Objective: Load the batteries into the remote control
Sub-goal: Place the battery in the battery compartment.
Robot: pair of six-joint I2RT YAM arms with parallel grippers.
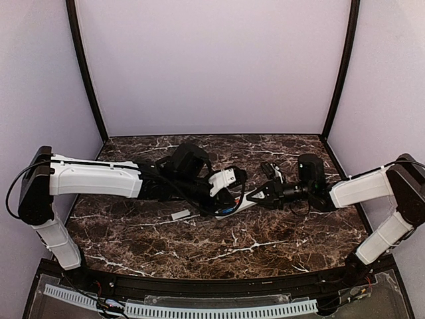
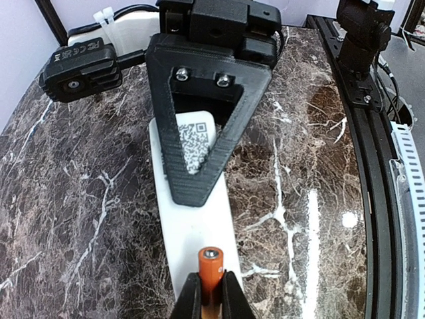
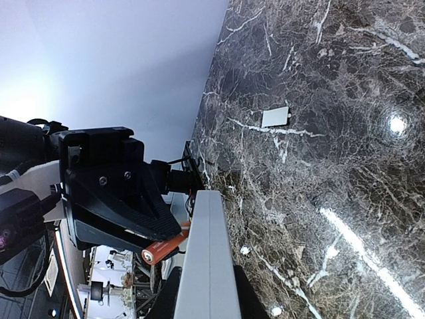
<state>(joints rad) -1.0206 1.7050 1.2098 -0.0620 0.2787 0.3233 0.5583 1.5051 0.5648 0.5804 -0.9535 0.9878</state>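
While the left gripper [image 2: 211, 296] has its jaws closed tightly on the orange battery [image 2: 211, 262], the cell's end sticks out a little beyond the fingertips. It is just over one end of the remote control [image 2: 196, 226]; whether it touches the plastic, I cannot tell. From there the white bar runs straight away to the right gripper [image 3: 207, 292], whose jaws are closed narrowly on the other end, one finger on each side. A printed code label shows through the upper finger. On the marble table [image 2: 80, 199], a small white cover piece [image 3: 275, 117] lies flat, well apart from both jaws.
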